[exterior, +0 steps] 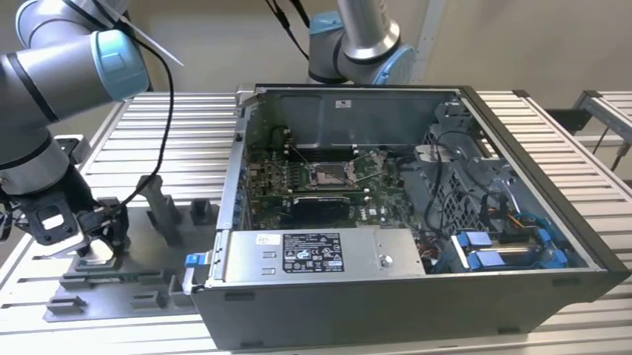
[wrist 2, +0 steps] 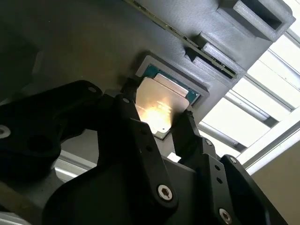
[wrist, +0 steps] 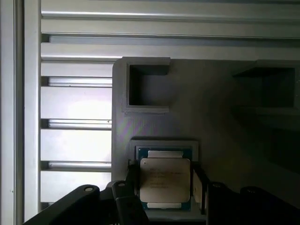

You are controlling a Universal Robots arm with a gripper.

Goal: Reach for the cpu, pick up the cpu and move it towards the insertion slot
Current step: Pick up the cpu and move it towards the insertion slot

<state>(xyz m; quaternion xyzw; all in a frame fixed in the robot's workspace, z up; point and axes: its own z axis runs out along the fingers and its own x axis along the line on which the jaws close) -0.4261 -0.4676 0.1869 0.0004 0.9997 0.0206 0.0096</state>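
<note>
Fingers (wrist: 132, 183) of the gripper (wrist: 165, 185) press on two opposite edges of the cpu (wrist: 165, 180), one black finger per side, with no gap showing in either wrist view. The cpu lies flat in a shallow square recess of the grey fixture (wrist: 225, 122), silvery top facing up, a thin green border visible along the edges that the fingers leave free. Whether its underside has left the recess floor cannot be told. In the second wrist view a bright glare spot covers the middle of the cpu (wrist 2: 161, 105), and the gripper (wrist 2: 157, 105) hides the chip's near corners. A square pocket (wrist: 147, 86) sits in the same fixture just beside the recess.

In the exterior view the arm (exterior: 49, 81) bends down at that view's left, its wrist pointing straight at the fixture (exterior: 138, 285); the chip's silvery top shows between the tips of the gripper (exterior: 94, 240) (its fingertips merge with dark fixture parts here). The fixture rests on a slatted metal table (exterior: 188, 133). The insertion slot (exterior: 328, 175) lies well apart from the gripper, on the green board inside the open computer case (exterior: 395, 310), its silver frame around a dark centre; finer detail is too small to make out. A labelled metal box (exterior: 311, 255) inside the case lies along its near wall.
</note>
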